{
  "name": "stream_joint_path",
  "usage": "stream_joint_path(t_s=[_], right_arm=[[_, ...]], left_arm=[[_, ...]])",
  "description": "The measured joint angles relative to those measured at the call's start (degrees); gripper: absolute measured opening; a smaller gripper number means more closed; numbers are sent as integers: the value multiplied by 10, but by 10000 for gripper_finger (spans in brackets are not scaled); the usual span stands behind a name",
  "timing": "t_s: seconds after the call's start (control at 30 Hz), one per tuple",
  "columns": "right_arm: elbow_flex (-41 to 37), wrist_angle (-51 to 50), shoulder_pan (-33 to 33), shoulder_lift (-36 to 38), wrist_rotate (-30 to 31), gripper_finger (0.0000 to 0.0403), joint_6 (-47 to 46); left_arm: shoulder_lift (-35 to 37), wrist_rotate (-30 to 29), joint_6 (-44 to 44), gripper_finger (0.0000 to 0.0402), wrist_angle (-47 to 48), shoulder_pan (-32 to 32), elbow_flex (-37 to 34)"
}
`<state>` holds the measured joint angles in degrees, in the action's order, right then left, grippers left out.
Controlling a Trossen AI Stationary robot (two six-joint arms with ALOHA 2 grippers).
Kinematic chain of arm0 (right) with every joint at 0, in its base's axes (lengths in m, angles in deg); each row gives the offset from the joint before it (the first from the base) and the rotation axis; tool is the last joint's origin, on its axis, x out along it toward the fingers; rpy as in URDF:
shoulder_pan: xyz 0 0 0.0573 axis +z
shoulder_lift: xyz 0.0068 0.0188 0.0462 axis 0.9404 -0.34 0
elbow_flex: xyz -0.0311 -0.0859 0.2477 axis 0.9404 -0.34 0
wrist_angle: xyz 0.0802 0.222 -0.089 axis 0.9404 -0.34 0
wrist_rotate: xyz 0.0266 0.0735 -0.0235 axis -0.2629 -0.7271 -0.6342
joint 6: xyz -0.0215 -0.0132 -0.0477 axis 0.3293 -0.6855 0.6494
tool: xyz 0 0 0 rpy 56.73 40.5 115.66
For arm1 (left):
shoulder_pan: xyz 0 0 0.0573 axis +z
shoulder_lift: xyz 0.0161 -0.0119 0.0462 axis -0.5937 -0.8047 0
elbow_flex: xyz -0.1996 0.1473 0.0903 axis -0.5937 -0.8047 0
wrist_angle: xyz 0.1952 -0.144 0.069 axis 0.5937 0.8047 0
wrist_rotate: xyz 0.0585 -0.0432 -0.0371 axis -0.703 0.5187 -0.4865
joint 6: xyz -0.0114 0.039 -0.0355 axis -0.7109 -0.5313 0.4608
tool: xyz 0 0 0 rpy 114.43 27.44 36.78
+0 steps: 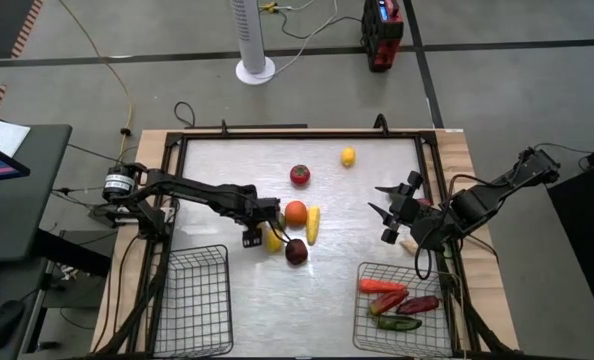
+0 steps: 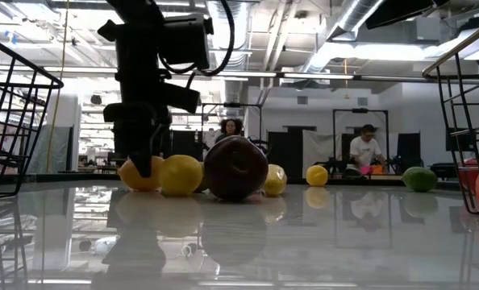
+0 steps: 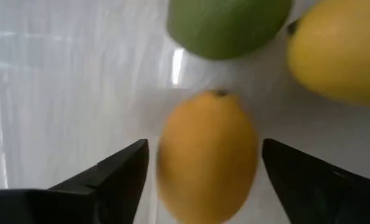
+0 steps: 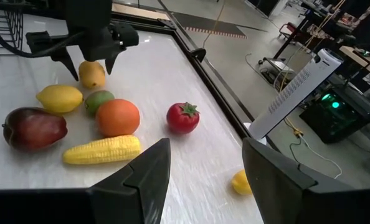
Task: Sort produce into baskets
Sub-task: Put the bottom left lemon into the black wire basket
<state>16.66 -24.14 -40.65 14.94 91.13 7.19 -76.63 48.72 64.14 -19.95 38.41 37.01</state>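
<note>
A yellow-orange lemon-shaped fruit [image 3: 207, 155] is shown lying on the table [image 1: 377, 200], in the cluster of produce at the table's middle. The left gripper [image 1: 251, 236] is lowered over this fruit with its fingers [image 3: 113, 174] spread apart, one on each side of it; contact with the fruit cannot be told.

Just beside this fruit lie a yellow lemon [image 4: 59, 98] and a green lime [image 4: 98, 101]. An orange [image 1: 295, 211] is seen touching the lime, a dark red-purple fruit [image 1: 296, 251] lies near the lemon, and a yellow corn cob [image 1: 313, 224] lies alongside the orange. A red tomato [image 1: 300, 175] rests apart from the cluster, on its far side, and a small yellow fruit [image 1: 348, 156] lies farther still, toward the table's far edge.

The left basket [image 1: 191, 300] stands at the near edge, to the left-arm side of the cluster. The right basket [image 1: 372, 330] stands at the near edge on the right-arm side and holds a red-orange piece [image 1: 382, 286], a dark red piece [image 1: 418, 304] and a green piece [image 1: 399, 323]. The right gripper [image 1: 393, 214] is held above the table between the cluster and the table's right edge, its fingers apart and holding nothing.

Beyond the table, a white tower fan [image 1: 254, 40] stands on the floor.
</note>
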Motion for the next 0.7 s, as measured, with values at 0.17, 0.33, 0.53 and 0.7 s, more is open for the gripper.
stream_joint_path(t_s=[0.17,0.33,0.53,0.7], right_arm=[[0,0,0,0,0,225,0],[0,0,0,0,2,225,0],[0,0,0,0,2,225,-1],[0,-1,0,0,2,225,-4]], left_arm=[[0,30,-14,224,-13,0,0],[0,39,-13,187,-2,0,6],[1,54,-12,203,86,-1,96],[3,127,30,206,184,-13,227]])
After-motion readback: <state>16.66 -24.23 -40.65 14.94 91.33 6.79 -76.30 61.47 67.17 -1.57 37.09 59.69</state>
